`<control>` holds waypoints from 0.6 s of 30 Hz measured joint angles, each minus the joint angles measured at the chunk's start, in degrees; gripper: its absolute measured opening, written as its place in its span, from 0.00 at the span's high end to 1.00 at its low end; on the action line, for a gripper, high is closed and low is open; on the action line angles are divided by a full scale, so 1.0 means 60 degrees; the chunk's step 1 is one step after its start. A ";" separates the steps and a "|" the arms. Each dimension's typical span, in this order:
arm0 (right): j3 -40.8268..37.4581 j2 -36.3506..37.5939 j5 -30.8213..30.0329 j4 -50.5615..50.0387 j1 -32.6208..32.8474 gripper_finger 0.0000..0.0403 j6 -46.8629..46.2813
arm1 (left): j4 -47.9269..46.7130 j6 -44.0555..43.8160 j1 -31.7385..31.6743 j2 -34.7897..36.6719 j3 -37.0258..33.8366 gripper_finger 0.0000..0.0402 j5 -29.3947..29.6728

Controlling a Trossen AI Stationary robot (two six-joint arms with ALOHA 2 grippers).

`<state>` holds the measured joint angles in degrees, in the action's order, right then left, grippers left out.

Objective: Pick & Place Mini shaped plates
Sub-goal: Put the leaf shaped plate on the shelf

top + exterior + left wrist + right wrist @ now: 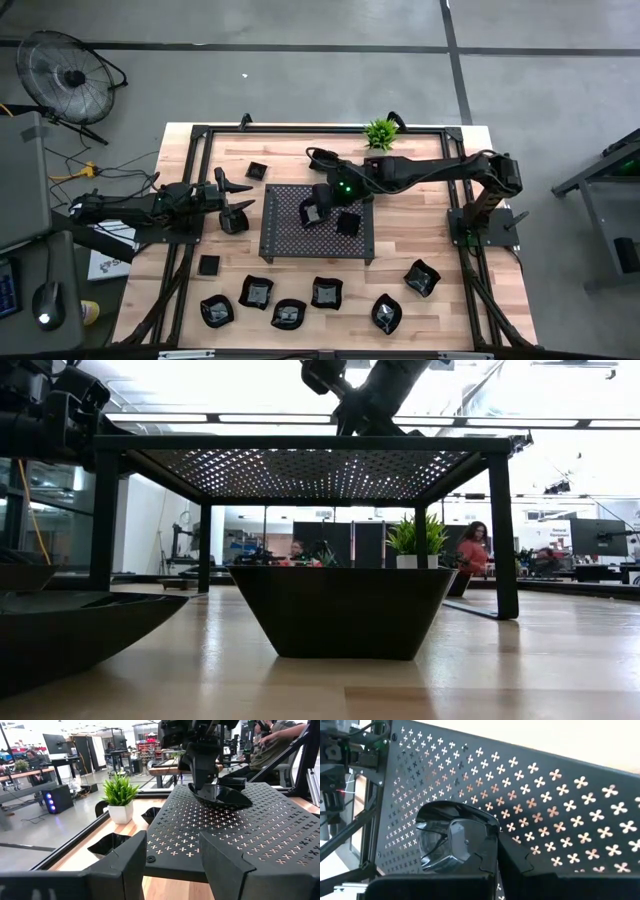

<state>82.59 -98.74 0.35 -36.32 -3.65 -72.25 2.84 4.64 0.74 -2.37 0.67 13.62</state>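
Note:
The mini shaped plates are small glossy black dishes. My right gripper (312, 212) reaches in from the right over the perforated tray (290, 240) and is shut on one plate (440, 837). A second plate (348, 223) lies flat on the tray. Several more sit on the table along its near edge (288, 314), and one sits by the far left (257, 170). My left gripper (243, 197) waits open just left of the tray, holding nothing. My right gripper pinches the plate by its rim (470, 817), with one finger (465, 842) inside the bowl and the other outside. The fingers come from above, slanting down from the right. The plate sits level, low over the tray's left half (220, 795); I cannot tell whether its base touches the tray.
The tray stands on legs (505, 540) above the table, with a plate (340, 610) on the wood near it. A small green plant (380, 132) stands at the far edge. A black frame (190, 150) borders the table. People sit in the room behind.

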 joint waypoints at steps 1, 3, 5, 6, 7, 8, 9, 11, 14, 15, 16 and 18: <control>0.0000 0.0000 -0.0002 -0.0005 -0.0005 1.00 0.0003 | -0.0001 -0.0001 0.0000 0.0000 0.0003 0.56 0.0001; 0.0000 0.0000 -0.0005 -0.0004 -0.0005 1.00 0.0008 | 0.0003 -0.0002 -0.0001 0.0000 0.0003 0.56 -0.0002; 0.0000 0.0000 -0.0016 -0.0004 -0.0009 0.99 0.0015 | -0.0001 -0.0001 0.0002 0.0000 0.0003 0.56 -0.0002; 0.0000 0.0000 -0.0020 -0.0005 -0.0009 0.98 0.0016 | 0.0002 0.0000 0.0001 0.0002 0.0003 0.56 -0.0002; 0.0000 0.0000 -0.0020 -0.0007 -0.0005 0.97 0.0022 | 0.0002 -0.0001 0.0002 0.0001 0.0003 0.56 -0.0002; 0.0000 0.0000 -0.0020 -0.0004 -0.0005 0.95 0.0032 | -0.0001 -0.0001 0.0002 0.0000 0.0003 0.56 -0.0004; 0.0000 0.0000 -0.0020 -0.0004 -0.0005 0.94 0.0049 | -0.0001 -0.0001 0.0001 0.0000 0.0003 0.56 -0.0005; 0.0000 0.0000 -0.0020 -0.0005 -0.0005 0.90 0.0084 | -0.0001 0.0001 0.0002 0.0004 0.0003 0.56 -0.0005; 0.0000 0.0000 -0.0023 -0.0004 -0.0005 0.85 0.0102 | 0.0000 -0.0002 0.0002 0.0002 0.0003 0.56 -0.0005; 0.0000 0.0000 -0.0027 -0.0004 -0.0005 0.84 0.0120 | 0.0002 0.0002 0.0002 0.0001 0.0003 0.56 -0.0005; 0.0000 0.0000 -0.0027 0.0007 -0.0005 0.82 0.0166 | 0.0002 0.0001 0.0002 0.0003 0.0003 0.56 -0.0005; 0.0000 0.0047 -0.0033 0.0021 -0.0005 0.79 0.0274 | -0.0001 0.0002 0.0002 0.0000 0.0003 0.56 -0.0009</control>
<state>82.59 -98.45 0.15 -36.19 -3.68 -70.61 2.83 4.64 0.75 -2.37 0.69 13.56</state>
